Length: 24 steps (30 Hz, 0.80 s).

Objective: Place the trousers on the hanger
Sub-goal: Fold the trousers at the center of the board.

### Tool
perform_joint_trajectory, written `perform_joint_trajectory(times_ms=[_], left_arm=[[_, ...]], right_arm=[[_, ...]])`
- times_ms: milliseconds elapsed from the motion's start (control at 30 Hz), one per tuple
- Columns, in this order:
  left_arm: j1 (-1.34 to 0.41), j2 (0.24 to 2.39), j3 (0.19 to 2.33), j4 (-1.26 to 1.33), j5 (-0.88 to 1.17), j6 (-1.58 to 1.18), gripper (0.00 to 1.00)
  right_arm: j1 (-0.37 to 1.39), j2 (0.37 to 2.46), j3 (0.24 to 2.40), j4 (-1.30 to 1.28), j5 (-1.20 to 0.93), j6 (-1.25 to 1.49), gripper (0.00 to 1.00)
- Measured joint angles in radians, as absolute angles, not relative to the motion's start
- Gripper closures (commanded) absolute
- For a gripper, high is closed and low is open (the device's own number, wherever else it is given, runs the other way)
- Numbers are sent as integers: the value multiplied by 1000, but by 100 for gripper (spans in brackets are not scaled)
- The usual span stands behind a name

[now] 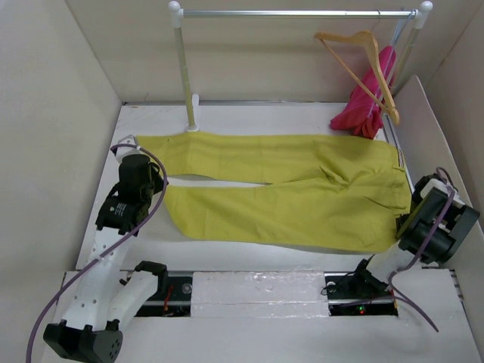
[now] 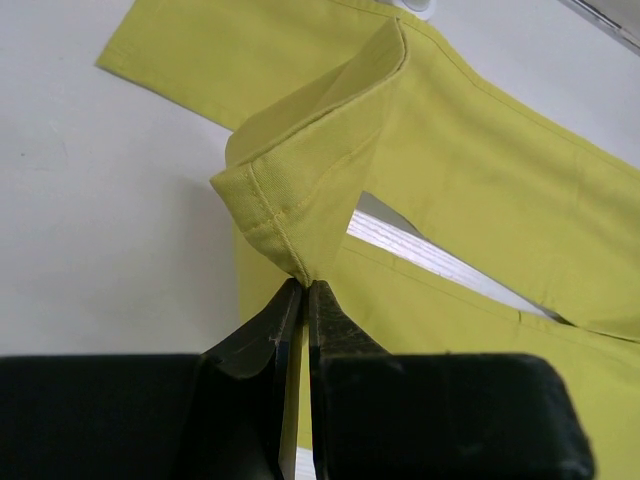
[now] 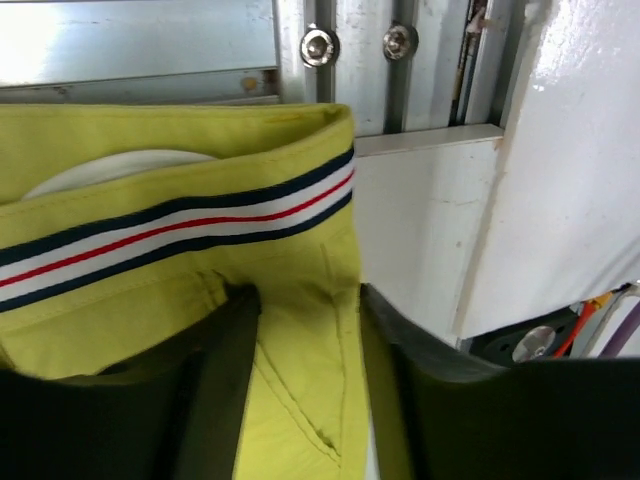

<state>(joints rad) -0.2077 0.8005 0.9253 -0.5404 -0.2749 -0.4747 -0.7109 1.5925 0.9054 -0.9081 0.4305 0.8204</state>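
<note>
Left pincer [image 2: 303,292]: clamped shut on the hem corner of one leg of the long yellow-green cloth trousers [image 1: 302,189]; the cuff stands up folded just ahead of my tips. The rest lies flat on the white surface [image 1: 249,113], running from this pincer across to the other.

Right pincer [image 3: 305,295]: fingers straddle the waistband corner with the striped trim, cloth fills the gap, can't tell if it's clamped.

Light tan wooden triangular hanger [image 1: 384,83]: hooked on the white-and-silver metal clothes rail [image 1: 295,13], well beyond the right pincer, touching a magenta-pink garment [image 1: 363,110].
</note>
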Motion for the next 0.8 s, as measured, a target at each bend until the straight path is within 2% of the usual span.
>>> perform_joint_trajectory(times_ms=[100, 167, 267, 300, 467, 700, 767, 800], left_arm=[[-208, 805, 924, -539, -281, -472, 100], [-208, 807, 924, -538, -288, -471, 100], [-208, 810, 924, -539, -298, -467, 100], [-208, 810, 924, -539, -303, -467, 100], [-208, 812, 924, -537, -304, -464, 100], [-208, 840, 931, -540, -303, -463, 100], [-208, 843, 944, -548, -302, -462, 100], [-208, 843, 953, -553, -300, -462, 100]], right_arm=[[-666, 1608, 912, -915, 467, 863, 64], [-627, 1630, 924, -927, 499, 900, 81], [-574, 1662, 938, -934, 538, 951, 97], [-558, 1666, 939, -936, 550, 970, 100], [-520, 1657, 940, -912, 546, 976, 100], [-506, 1582, 933, -726, 388, 859, 100], [-503, 1562, 933, -670, 334, 820, 87], [-503, 1554, 934, -645, 313, 806, 77]])
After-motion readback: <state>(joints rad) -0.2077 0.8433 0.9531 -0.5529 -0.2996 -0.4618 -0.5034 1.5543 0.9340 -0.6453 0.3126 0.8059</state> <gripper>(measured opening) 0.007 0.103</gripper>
